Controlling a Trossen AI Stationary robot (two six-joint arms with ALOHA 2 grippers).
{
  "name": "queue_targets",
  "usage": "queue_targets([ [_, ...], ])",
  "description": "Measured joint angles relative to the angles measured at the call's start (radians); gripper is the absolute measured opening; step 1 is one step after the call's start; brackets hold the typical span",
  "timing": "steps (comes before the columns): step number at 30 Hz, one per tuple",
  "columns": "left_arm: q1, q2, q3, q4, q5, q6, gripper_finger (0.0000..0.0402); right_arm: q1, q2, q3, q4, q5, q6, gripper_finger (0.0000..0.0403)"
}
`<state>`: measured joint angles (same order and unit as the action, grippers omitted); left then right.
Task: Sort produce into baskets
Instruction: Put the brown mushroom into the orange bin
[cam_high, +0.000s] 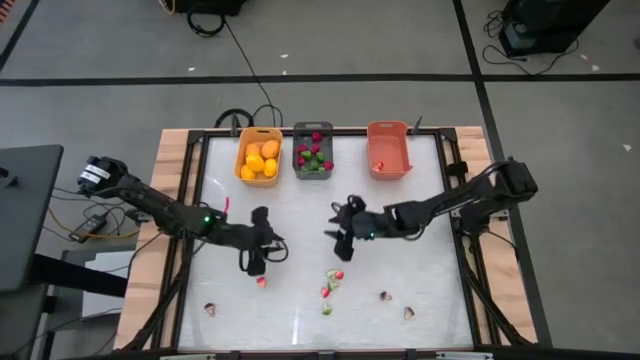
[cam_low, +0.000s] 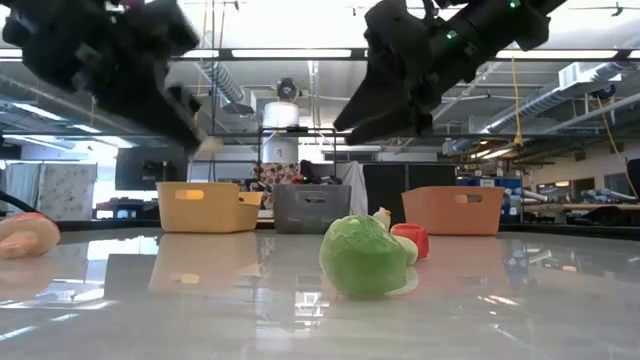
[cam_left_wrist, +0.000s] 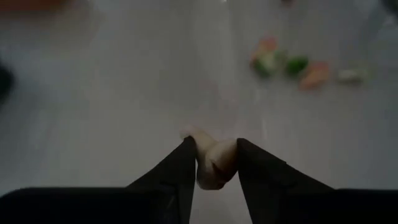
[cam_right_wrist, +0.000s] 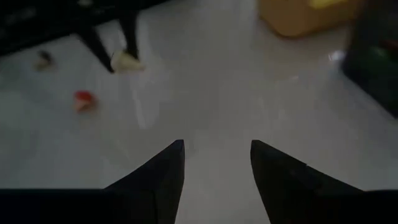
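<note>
My left gripper (cam_high: 253, 262) hangs above the table's near left middle, shut on a small pale slice (cam_left_wrist: 211, 163). The slice also shows in the low view (cam_low: 208, 145) and the right wrist view (cam_right_wrist: 124, 60). My right gripper (cam_high: 340, 237) is open and empty above the table's middle; its fingers (cam_right_wrist: 177, 165) stand apart over bare table. The yellow-orange basket (cam_high: 258, 155), dark grey basket (cam_high: 313, 150) and salmon basket (cam_high: 388, 150) stand in a row at the far edge. A red piece (cam_high: 262, 282) lies just nearside of my left gripper. My left gripper pinches the pale slice (cam_left_wrist: 210, 168) between its two fingertips (cam_left_wrist: 186, 158). The fingers come in at a slant, pointing down and to the right. The slice is lifted clear of the table, and part of it sticks out past the fingertips.
A cluster of green and red pieces (cam_high: 331, 285) lies near the middle front, with a green one (cam_low: 362, 255) close to the low camera. Single pale pieces lie at front left (cam_high: 211, 310) and front right (cam_high: 409, 313). The yellow-orange basket holds orange fruits, the grey one red and green bits.
</note>
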<state>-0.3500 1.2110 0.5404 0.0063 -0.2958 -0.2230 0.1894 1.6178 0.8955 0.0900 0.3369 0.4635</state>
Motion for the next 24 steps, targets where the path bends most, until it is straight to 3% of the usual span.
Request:
queue_targets([
  [5, 0.000, 0.005, 0.000, 0.173, -0.033, 0.244, 0.0121, 0.052, 0.080, 0.000, 0.203, -0.003, -0.097, 0.0195],
  [11, -0.021, 0.050, 0.000, 0.339, -0.034, 0.491, 0.0121, 0.044, 0.114, 0.000, 0.406, -0.113, 0.027, 0.0195],
  [15, -0.025, 0.089, 0.000, 0.428, -0.055, 0.564, 0.0121, 0.037, 0.114, 0.000, 0.425, -0.122, 0.108, 0.0195],
  [24, -0.025, 0.193, 0.000, 0.606, -0.079, 0.667, 0.0121, 0.054, 0.115, -0.001, 0.482, -0.121, 0.129, 0.0187],
])
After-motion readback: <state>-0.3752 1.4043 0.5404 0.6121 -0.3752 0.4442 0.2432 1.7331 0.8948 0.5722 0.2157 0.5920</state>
